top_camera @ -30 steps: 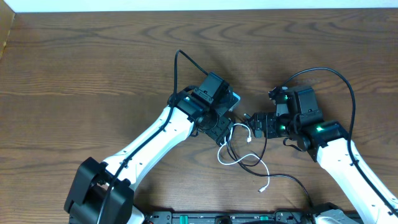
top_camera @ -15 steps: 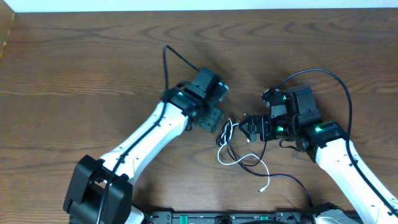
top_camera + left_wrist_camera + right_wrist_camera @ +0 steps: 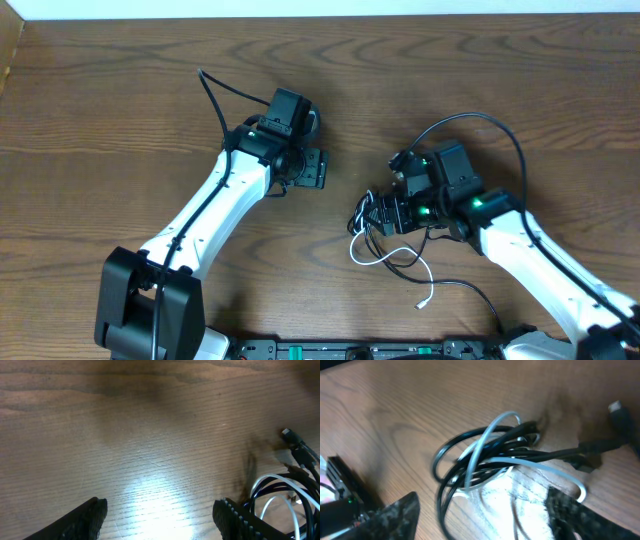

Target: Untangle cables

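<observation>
Brown wood-grain table (image 3: pixel 120 100) filled every view, bare apart from one small heap of cord. The cables (image 3: pixel 385 242) lay in that heap toward the near middle of the table, just in front of the right arm. Several black cords (image 3: pixel 451 455) were looped through each other. A white cord (image 3: pixel 431 282) threaded in among them and trailed out toward the near edge. One black plug (image 3: pixel 290 437) stuck out on the far side of the heap.

The right claw (image 3: pixel 381 213) hung right at the heap. In its wrist view its jaws were spread wide, with the loops lying ahead of them and nothing gripped. The left claw (image 3: pixel 312 170) stood well apart to the left. Its jaws were also spread over bare wood, and the cords showed only at the right edge of its view.

Nothing looked separated yet, so I judged the work to be at its first step: choosing a strand to take hold of. The next move would call for the right claw to settle onto a single cord, likely the white one where it arched clear of the black, and to close on that alone. The cords were far thinner than the fingers, so a loose aim could catch two at once. The left claw would need to come in and hold the black loops down.
</observation>
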Motion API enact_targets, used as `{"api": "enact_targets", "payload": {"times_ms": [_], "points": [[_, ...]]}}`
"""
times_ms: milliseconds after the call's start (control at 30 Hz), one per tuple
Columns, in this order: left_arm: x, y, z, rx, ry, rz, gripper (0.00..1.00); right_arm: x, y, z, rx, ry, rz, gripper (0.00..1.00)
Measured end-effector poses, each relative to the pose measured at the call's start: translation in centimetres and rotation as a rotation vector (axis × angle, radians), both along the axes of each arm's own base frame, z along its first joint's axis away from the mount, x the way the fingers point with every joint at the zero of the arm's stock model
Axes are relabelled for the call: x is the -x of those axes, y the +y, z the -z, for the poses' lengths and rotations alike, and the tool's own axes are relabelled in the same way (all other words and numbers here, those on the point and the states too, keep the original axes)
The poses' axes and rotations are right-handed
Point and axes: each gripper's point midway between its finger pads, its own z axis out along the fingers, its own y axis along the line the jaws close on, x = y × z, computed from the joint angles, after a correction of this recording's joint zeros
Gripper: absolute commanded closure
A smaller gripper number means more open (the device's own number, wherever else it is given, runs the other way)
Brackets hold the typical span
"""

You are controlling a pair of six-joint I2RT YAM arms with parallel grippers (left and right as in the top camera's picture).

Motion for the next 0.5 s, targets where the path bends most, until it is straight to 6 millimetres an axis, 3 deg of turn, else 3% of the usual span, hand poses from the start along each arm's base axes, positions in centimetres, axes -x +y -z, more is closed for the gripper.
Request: {"api": "enact_targets", "payload": {"times_ms": [200,500], "points": [[0.0,-0.1,0.0,0.008,0.005,-0.009,0.27,0.2,1.4,1.4,-0.017,0.033,-0.036,0.31],[0.3,-0.1,0.1,0.010,0.016,-0.009,0.27,0.1,2.4,1.2,-0.039,0.019,-0.050,0.57]]}}
